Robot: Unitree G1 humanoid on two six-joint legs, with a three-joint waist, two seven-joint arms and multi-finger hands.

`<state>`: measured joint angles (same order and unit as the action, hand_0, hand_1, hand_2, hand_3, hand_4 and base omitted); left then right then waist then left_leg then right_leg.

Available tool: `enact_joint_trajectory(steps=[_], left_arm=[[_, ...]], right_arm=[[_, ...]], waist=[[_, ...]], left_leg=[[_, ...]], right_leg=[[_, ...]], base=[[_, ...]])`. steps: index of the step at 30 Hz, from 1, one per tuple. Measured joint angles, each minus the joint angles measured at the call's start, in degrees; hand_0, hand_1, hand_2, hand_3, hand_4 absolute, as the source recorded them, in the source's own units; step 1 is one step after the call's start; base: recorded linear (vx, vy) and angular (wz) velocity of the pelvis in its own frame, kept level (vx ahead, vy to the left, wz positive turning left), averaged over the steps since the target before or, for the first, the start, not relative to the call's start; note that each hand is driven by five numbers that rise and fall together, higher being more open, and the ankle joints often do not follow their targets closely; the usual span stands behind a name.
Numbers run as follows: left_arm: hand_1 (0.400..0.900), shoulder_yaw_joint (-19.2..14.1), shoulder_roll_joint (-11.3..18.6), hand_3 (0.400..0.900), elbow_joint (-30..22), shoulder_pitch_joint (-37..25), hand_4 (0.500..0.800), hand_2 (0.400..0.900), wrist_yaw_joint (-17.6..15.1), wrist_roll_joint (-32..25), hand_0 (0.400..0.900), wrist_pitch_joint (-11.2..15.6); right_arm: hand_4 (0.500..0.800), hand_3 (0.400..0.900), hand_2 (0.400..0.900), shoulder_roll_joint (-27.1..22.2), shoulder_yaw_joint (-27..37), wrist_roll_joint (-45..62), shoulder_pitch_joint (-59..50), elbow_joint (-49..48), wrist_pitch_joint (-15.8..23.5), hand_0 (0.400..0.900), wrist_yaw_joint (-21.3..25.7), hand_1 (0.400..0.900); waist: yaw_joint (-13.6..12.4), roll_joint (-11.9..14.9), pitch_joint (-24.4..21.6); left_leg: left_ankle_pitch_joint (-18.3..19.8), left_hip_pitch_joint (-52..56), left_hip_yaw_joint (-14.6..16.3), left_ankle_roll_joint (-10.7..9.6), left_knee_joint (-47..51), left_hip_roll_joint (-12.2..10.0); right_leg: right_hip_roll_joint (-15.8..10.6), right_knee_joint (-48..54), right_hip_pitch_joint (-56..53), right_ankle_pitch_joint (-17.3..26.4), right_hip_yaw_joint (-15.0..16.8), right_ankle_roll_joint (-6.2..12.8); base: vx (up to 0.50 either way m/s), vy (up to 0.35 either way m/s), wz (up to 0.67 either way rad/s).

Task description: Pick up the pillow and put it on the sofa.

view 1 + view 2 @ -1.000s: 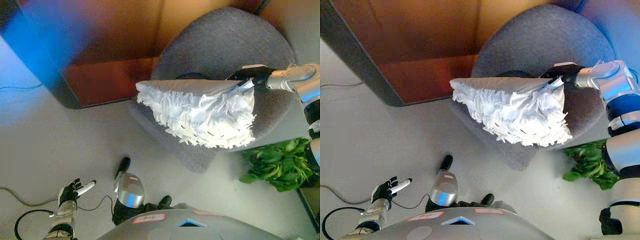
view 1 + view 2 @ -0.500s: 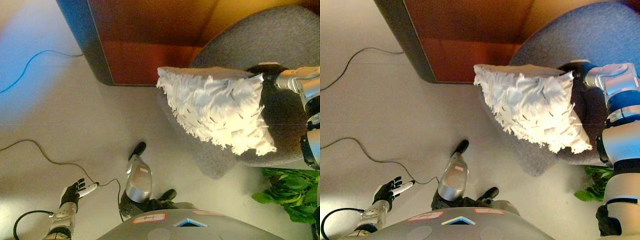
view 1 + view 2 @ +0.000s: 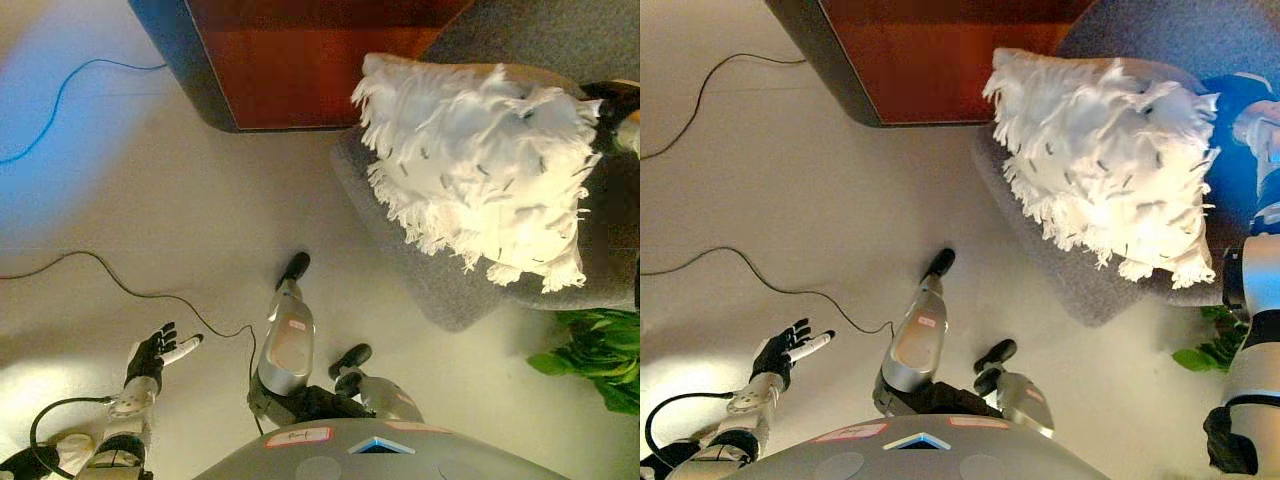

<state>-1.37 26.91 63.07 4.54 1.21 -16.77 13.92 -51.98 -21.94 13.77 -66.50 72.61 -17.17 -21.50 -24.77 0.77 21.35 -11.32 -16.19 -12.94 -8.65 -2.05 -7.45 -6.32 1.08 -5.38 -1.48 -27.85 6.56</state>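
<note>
White fringed pillow (image 3: 485,170) hangs over the grey sofa (image 3: 600,250) seat, upper right of frame; right hand (image 3: 612,105) holds its far edge, fingers closed on it. Placing step: you lower, then release. Left hand (image 3: 152,352), lower left, fingers relaxed.

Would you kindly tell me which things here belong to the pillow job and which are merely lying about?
Belongs to the job:
white fringed pillow
grey sofa
right hand, at the pillow's edge
left hand, idle over the floor

Just lying about:
wooden cabinet
green plant
</note>
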Motion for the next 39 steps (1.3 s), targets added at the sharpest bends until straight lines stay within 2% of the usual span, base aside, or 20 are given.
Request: enact_joint_trajectory(steps=[5,6,7,10,15,23,28,33,39], left_arm=[[0.900,0.04,-0.04,0.900,-0.08,-0.48,0.800,0.900,0.02,-1.63,0.900,0.04],[0.900,0.04,0.02,0.900,-0.30,-0.50,0.800,0.900,0.00,-1.64,0.900,0.02],[0.900,0.04,0.05,0.900,-0.35,-0.51,0.800,0.900,0.00,-1.64,0.900,0.02],[0.900,0.04,0.04,0.900,-0.49,-0.56,0.800,0.900,0.01,-1.63,0.900,-0.07],[0.900,-0.05,0.03,0.900,-0.41,-0.77,0.800,0.900,-0.20,-1.61,0.900,-0.37],[0.900,-0.13,-0.01,0.900,-0.42,-0.74,0.800,0.900,-0.52,-1.54,0.900,-0.38],[0.900,-0.15,-0.09,0.900,-0.32,-0.49,0.800,0.900,-0.52,-1.49,0.900,-0.51],[0.900,-0.15,-0.09,0.900,-0.32,-0.12,0.800,0.900,-0.57,-1.40,0.900,-1.09],[0.900,-0.14,-0.13,0.900,-0.16,1.78,0.800,0.900,-0.55,-1.37,0.900,-1.82]], right_arm=[[0.500,0.400,0.400,-2.21,0.69,-0.12,0.58,2.64,-2.35,0.400,1.21,0.400],[0.540,0.467,0.467,-2.58,0.94,-0.29,0.63,3.15,-2.75,0.467,1.35,0.467],[0.800,0.900,0.900,-2.71,1.02,-0.50,0.63,3.77,-2.77,0.900,1.97,0.900],[0.800,0.900,0.900,-2.99,2.27,-1.05,1.31,3.81,-3.30,0.900,3.80,0.900],[0.800,0.900,0.900,-4.02,2.85,-1.04,1.32,3.79,-4.19,0.900,3.83,0.900],[0.800,0.900,0.900,-10.22,3.76,-3.34,1.35,3.80,-4.21,0.900,3.62,0.900],[0.800,0.900,0.900,-10.34,4.29,-3.81,1.43,3.79,-4.11,0.900,3.22,0.900],[0.800,0.900,0.900,-10.56,4.30,-5.32,4.50,3.78,-3.74,0.900,2.17,0.900],[0.800,0.900,0.900,-11.08,4.29,-5.43,6.32,3.71,-2.41,0.900,1.41,0.900]], waist=[[2.83,-0.42,0.08],[3.05,-0.46,0.07],[3.59,-0.46,0.07],[4.40,-0.57,0.01],[5.68,-0.98,-0.22],[6.26,-1.10,-0.65],[7.22,-0.94,-2.72],[7.56,0.40,-5.84],[9.51,1.98,-7.29]], left_leg=[[-0.03,0.90,0.88,0.49,-0.01,0.42],[0.00,1.01,1.06,0.50,-0.01,0.38],[0.02,1.16,1.29,0.53,-0.02,0.33],[0.30,1.71,2.18,0.53,-0.09,-0.01],[0.80,3.54,3.37,0.55,-0.15,-0.37],[1.37,5.49,4.29,0.48,-0.29,-0.67],[1.83,6.54,5.05,0.54,-0.56,-0.77],[2.25,7.54,6.20,0.59,-0.49,-1.07],[2.63,8.68,7.77,0.79,-0.28,-1.20]], right_leg=[[-0.71,-0.21,-0.39,0.35,0.91,0.65],[-0.46,-0.13,-0.43,0.34,1.09,0.59],[-0.46,-0.13,-0.46,0.35,1.32,0.59],[-0.48,-0.15,-0.47,0.36,2.33,0.54],[-0.52,-0.01,-1.60,0.38,3.37,0.57],[-0.56,0.34,-3.19,0.38,4.28,0.55],[-0.68,0.38,-3.85,0.44,5.07,0.64],[-0.81,0.56,-4.26,0.35,6.01,0.50],[-1.37,0.57,-4.23,0.39,7.52,0.46]], base=[[-0.02,0.006,-0.10],[0.02,-0.031,-0.12],[0.02,-0.034,-0.11],[0.01,-0.033,-0.15],[0.03,-0.023,-0.13],[0.02,0.002,-0.10],[0.02,0.015,-0.10],[0.02,0.007,-0.12],[-0.02,0.038,-0.14]])
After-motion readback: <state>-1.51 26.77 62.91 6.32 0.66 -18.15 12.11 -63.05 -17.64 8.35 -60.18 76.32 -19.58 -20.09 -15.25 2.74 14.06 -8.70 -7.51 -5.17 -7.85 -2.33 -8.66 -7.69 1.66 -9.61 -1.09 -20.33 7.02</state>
